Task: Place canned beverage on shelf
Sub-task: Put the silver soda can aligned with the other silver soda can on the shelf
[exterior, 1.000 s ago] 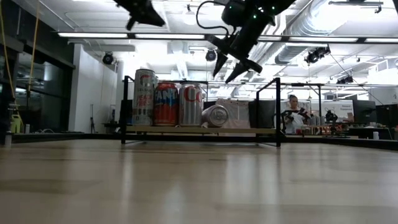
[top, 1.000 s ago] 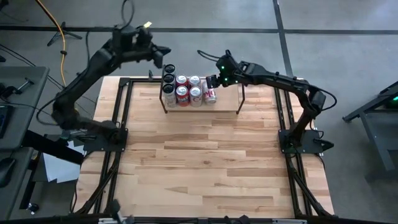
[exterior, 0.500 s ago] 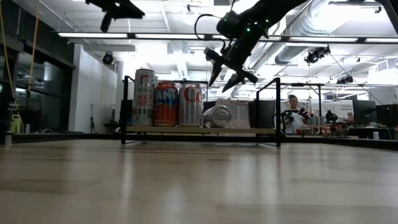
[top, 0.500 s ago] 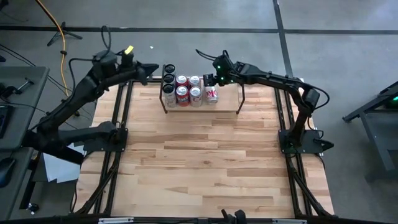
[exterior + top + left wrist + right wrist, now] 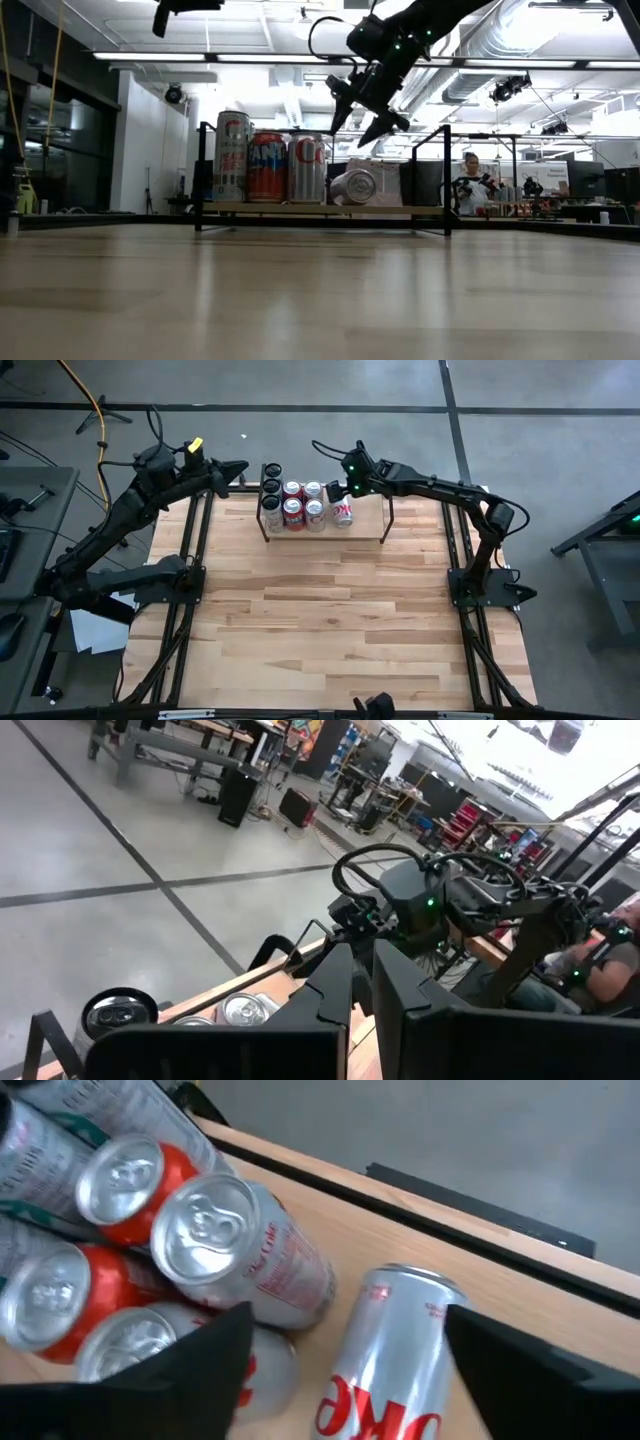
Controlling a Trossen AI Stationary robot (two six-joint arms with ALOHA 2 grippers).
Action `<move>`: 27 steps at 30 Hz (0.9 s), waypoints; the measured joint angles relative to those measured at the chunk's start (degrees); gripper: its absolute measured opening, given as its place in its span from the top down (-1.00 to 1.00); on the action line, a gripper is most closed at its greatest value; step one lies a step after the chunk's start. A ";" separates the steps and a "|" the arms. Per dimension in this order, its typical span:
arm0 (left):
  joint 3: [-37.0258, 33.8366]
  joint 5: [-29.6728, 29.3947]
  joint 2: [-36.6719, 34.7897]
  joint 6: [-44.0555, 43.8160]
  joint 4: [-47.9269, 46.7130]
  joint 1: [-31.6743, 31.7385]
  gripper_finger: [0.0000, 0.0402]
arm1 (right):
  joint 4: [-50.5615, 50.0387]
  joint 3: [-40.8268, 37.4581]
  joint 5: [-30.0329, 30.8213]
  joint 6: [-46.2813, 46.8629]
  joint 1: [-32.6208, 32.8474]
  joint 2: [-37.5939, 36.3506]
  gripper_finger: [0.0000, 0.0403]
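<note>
A silver canned beverage (image 5: 343, 512) is lying on its side on the shelf (image 5: 365, 528), just beside the cluster of upright cans (image 5: 290, 506) standing at the shelf's left end. The right gripper (image 5: 359, 108) is hovering above the fallen can, its fingers spread and grasping nothing. The left gripper (image 5: 236, 468) is waiting off the shelf's left end, fingers clenched together, holding nothing.

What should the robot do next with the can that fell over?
Probably lower the open right hand over the tipped can and grab it to stand it up. That can lies on its side on the shelf, next to the upright cans, and the hand hangs just above it, holding nothing.
</note>
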 joint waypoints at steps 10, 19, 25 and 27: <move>0.00 0.13 0.00 -0.18 0.00 0.00 1.00 | -1.03 0.00 4.84 2.65 -0.02 0.13 -0.78; 0.00 0.33 0.00 -0.15 -0.04 0.00 1.00 | -3.22 0.00 4.68 9.73 0.26 2.99 -0.72; 0.00 0.35 0.00 -0.14 -0.04 0.00 1.00 | -3.91 -0.09 1.05 8.73 0.35 7.59 -0.72; 0.00 0.38 0.00 -0.12 -0.05 0.00 1.00 | -4.02 -0.09 1.17 9.35 0.35 8.20 -0.72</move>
